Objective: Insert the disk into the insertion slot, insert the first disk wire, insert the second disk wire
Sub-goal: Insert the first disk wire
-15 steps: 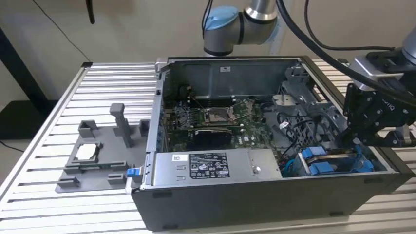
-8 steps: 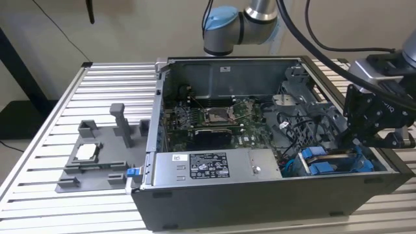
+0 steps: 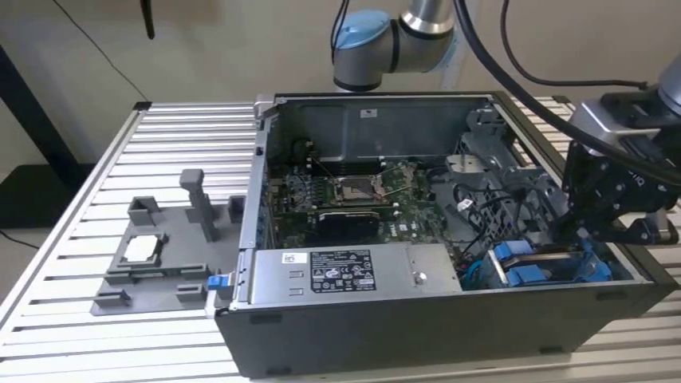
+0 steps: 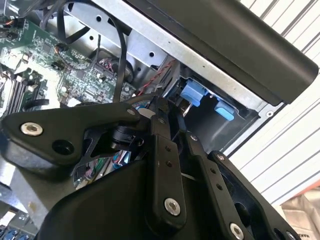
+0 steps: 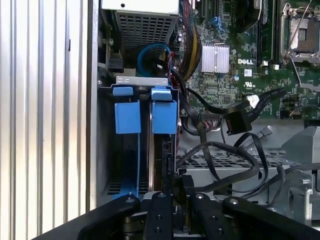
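The disk (image 5: 161, 155) stands edge-on in the insertion slot (image 5: 107, 150), a dark drive cage in the open computer case's corner, just below a blue tab (image 5: 164, 116). My gripper (image 5: 178, 197) is shut on a black cable's plug at the disk's near edge. In the exterior view the gripper (image 3: 583, 238) hangs over the cage (image 3: 521, 271) at the case's front corner on the exterior view's right. In the second wrist view the gripper (image 4: 172, 107) points into the bay by the blue tabs (image 4: 192, 94). A loose black cable connector (image 5: 235, 121) lies beside the cage, unplugged.
Black cables (image 5: 220, 160) loop close beside the cage. The motherboard (image 3: 356, 195) and a grey power-supply box (image 3: 340, 275) fill the case. A grey fixture tray (image 3: 159, 259) with upright posts sits on the slatted table (image 3: 181, 136), on the exterior view's left.
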{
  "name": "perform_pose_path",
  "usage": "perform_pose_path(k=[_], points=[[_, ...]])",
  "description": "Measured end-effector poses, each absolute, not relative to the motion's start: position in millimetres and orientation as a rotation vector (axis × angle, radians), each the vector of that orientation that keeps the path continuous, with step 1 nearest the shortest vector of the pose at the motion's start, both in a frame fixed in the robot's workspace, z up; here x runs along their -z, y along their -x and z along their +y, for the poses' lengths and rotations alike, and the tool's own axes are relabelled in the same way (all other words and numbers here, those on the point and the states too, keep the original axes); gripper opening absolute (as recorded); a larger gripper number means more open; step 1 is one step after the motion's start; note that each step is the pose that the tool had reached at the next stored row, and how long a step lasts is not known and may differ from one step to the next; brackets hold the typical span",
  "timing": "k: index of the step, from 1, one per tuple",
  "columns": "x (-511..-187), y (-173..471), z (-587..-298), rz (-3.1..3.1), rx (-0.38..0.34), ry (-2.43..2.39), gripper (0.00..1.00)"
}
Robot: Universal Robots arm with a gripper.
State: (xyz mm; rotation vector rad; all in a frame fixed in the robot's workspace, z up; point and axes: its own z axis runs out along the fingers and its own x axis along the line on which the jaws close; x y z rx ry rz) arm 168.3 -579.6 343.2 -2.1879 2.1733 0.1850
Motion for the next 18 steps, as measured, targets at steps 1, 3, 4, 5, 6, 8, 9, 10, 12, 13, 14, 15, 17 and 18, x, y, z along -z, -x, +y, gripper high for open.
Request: perform_pose_path(k=[1,3,4,5,6,8,9,10,12,13,14,15,17,18], points=[[-342.8,-168.3,-579.6,2.174,-0.185,2.188,0.19],[-342.0,-168.3,-579.6,2.176,-0.184,2.186,0.19],[-341.6,-168.3,-579.6,2.178,-0.184,2.184,0.19],[-341.6,-168.3,-579.6,2.18,-0.184,2.182,0.19],[-341.7,-168.3,-579.7,2.181,-0.184,2.181,0.19],[-345.2,-168.3,-579.7,2.183,-0.185,2.179,0.19],[-348.3,-168.3,-579.7,2.183,-0.185,2.179,0.19],[-350.4,-168.3,-579.7,2.185,-0.185,2.178,0.19],[-350.6,-168.3,-579.7,2.191,-0.184,2.171,0.19],[-350.2,-168.3,-579.6,2.197,-0.184,2.165,0.19],[-349.8,-168.3,-579.6,2.203,-0.183,2.158,0.19],[-349.1,-168.3,-579.6,2.21,-0.182,2.151,0.19],[-348.3,-168.3,-579.6,2.222,-0.181,2.139,0.19],[-347.8,-168.3,-579.6,2.227,-0.181,2.133,0.19]])
